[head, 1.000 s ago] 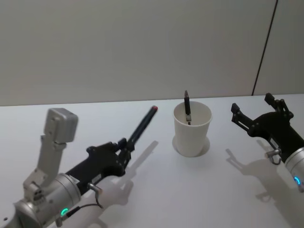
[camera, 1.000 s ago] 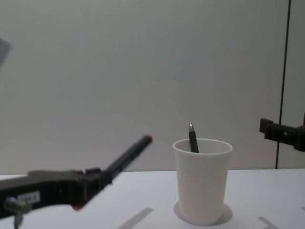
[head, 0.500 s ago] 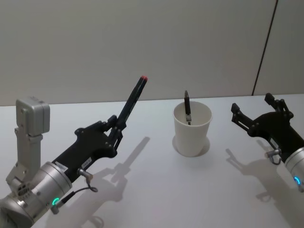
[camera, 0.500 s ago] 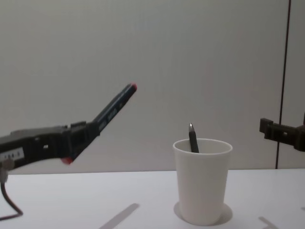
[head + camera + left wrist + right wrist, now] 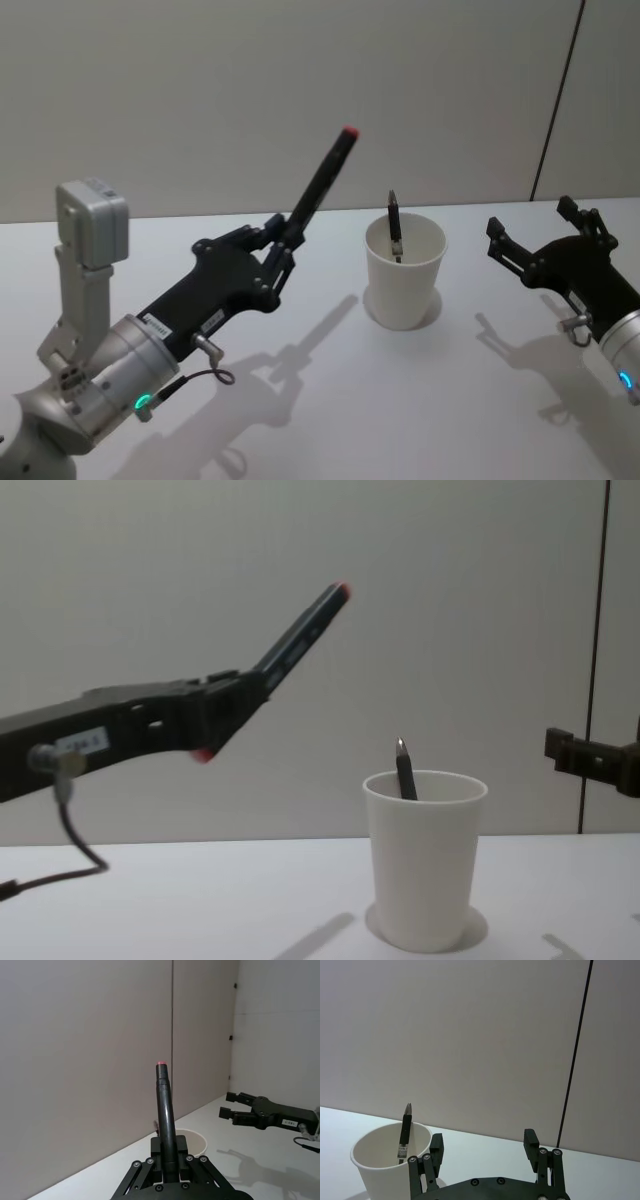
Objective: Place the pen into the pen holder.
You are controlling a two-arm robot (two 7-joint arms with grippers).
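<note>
Pen (image 5: pixel 318 185): slim black barrel with a red end cap. It is clenched at its lower end in the jaws of the left gripper (image 5: pixel 280 250), and slants up and to the right, cap topmost, in the upper centre of the head view. In the chest view the pen (image 5: pixel 305 628) sits in the upper middle, clear of the bench (image 5: pixel 330 400), above and left of the cup. Cup (image 5: pixel 400 295): plain white paper, tapered, with a rolled rim. It stands upright on the bench right of centre and holds a second pen (image 5: pixel 394 225), dark, leaning on the far wall with its tip above the rim. Right gripper (image 5: pixel 530 218): at the right edge, jaws released and spread, holding nothing, apart from the cup. Change from half a second earlier: the left gripper and pen have moved right in the head view, closer to the cup. In the chest view they stand higher, the red cap now nearer the top of the frame. The cup, second pen and right gripper keep their places.
</note>
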